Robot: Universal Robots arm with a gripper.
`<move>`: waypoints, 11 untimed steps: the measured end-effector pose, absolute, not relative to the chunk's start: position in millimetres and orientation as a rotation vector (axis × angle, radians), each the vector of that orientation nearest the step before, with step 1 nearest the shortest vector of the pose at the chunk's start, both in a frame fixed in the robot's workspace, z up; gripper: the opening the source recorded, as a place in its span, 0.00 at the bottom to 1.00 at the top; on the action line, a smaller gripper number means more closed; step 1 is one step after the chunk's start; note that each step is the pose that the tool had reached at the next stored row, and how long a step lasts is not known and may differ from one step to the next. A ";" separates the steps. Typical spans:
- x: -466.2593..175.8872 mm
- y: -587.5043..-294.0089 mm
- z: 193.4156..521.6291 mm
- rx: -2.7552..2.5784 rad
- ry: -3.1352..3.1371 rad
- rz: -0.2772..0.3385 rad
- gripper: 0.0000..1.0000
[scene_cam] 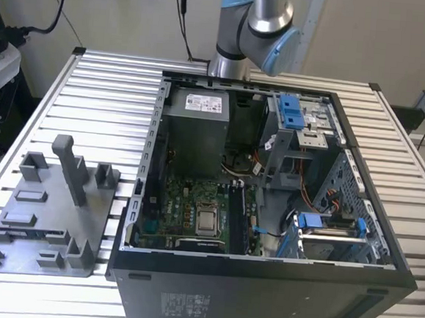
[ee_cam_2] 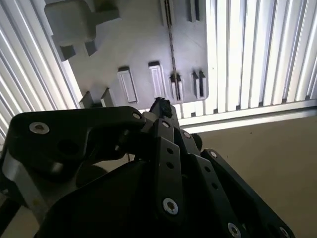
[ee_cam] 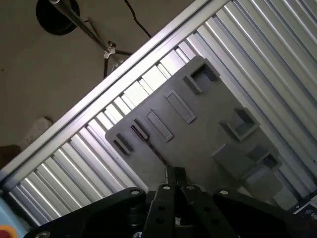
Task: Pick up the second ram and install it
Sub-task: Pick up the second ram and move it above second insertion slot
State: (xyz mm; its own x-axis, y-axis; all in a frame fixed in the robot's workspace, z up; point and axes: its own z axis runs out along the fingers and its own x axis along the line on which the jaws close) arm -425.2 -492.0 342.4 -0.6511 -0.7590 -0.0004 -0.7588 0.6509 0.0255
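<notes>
I judge the task to be at its very start, with the pick not yet made. Starting at the exterior view's left, the grey holder tray (scene_cam: 97,227) lies on the slatted table (scene_cam: 108,84), and both wrist views look down on it, so it sits well below the pincer (ee_cam: 176,174). The pincer's fingers are together and carry nothing that I can see.

The second ram (ee_cam: 150,145) looks to be the thin dark line standing on edge in a slot of that tray. It is apart from the fingertips and roughly in line with them. In the second wrist view the same dark edge runs up the tray beyond the pincer tip.

Further towards the exterior view's right, the open computer case (scene_cam: 261,288) lies off to the side of the pincer, with its motherboard (scene_cam: 183,204) exposed. I cannot tell whether any memory slot there is already filled. As I read it, both the grasp and the install remain to be done.
</notes>
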 end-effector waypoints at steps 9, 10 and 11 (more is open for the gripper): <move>-427.4 -492.2 340.8 1.450 -2.773 -0.036 0.11; -427.4 -492.3 340.5 1.471 -2.762 -0.036 0.11; -427.4 -492.3 340.2 1.494 -2.750 -0.035 0.11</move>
State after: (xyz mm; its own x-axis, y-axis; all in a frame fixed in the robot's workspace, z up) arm -427.4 -492.3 340.2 -0.5443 -0.8389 -0.0003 -0.8386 0.5441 0.0255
